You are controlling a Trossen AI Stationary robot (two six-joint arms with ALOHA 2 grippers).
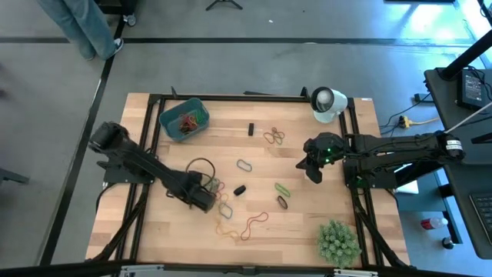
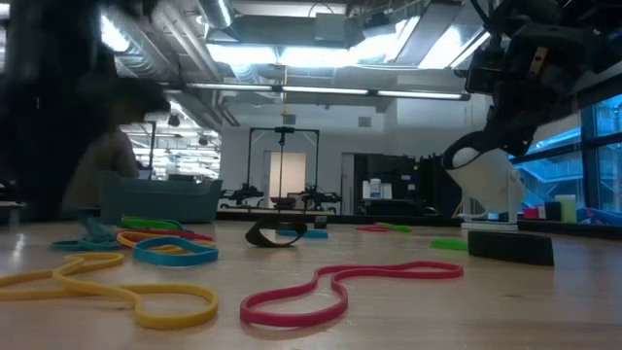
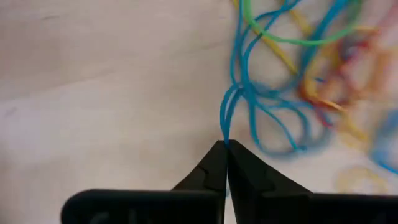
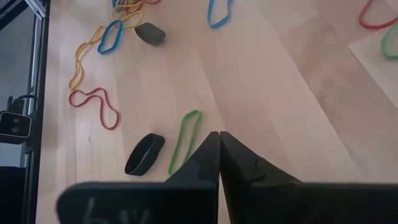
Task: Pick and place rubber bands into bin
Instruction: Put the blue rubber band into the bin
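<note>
I see the bin [image 1: 184,119] holding a few rubber bands [image 1: 190,120] — left gripper [image 3: 224,145] pinched on a blue band [image 3: 249,99], right gripper [image 4: 219,135] closed, empty.

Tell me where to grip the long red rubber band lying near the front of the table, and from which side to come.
Judging by its pose, come straight down from above: the red rubber band lies flat on the table as a long wavy loop. Pinch across one narrow end, where both strands run close together, so shut fingers catch both. Its end toward the yellow band is crowded; the other looks freer.
</note>
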